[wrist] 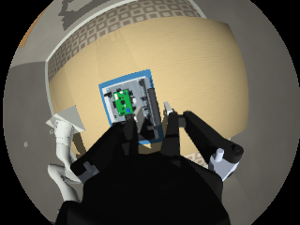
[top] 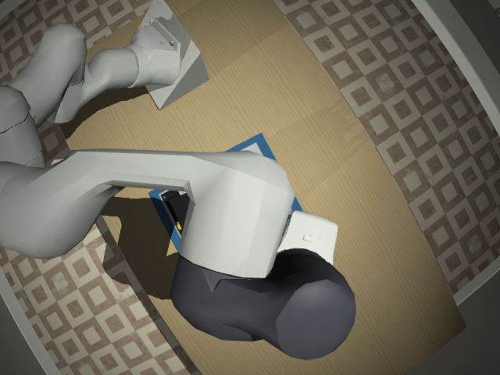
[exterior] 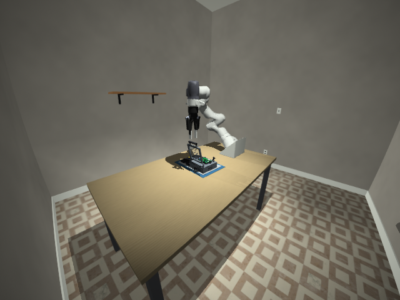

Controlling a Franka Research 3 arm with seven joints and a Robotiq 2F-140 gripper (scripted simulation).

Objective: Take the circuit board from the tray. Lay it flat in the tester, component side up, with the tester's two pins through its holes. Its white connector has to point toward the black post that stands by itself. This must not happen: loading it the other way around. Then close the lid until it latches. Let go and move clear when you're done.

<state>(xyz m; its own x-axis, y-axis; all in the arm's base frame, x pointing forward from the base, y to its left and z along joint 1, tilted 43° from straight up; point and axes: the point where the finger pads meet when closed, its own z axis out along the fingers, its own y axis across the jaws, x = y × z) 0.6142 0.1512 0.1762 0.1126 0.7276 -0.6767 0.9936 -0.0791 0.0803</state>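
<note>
My gripper (exterior: 193, 136) (wrist: 154, 110) is partly open, with nothing between its fingertips. It hangs above the raised lid, clear of it. The green circuit board (exterior: 205, 159) (wrist: 124, 102) lies in the grey tester (exterior: 207, 166) (wrist: 133, 88), component side up. Whether the pins pass through its holes is too small to tell. The black post (exterior: 213, 158) (wrist: 108, 95) stands beside the board. I cannot tell surely which way the white connector points. The lid stands up, its dark handle (exterior: 192, 142) (wrist: 154, 107) at the top. The black tray (top: 183, 205) (wrist: 148, 130) is partly hidden by the arm and fingers.
A blue-bordered mat (top: 258, 139) (exterior: 203, 175) (wrist: 149, 73) lies under the tester and tray. A small yellow part (top: 179, 226) shows at the tray. The arm hides most of the tester in the top view. The arm's grey base plate (top: 189, 73) (exterior: 238, 149) stands farther back on the table.
</note>
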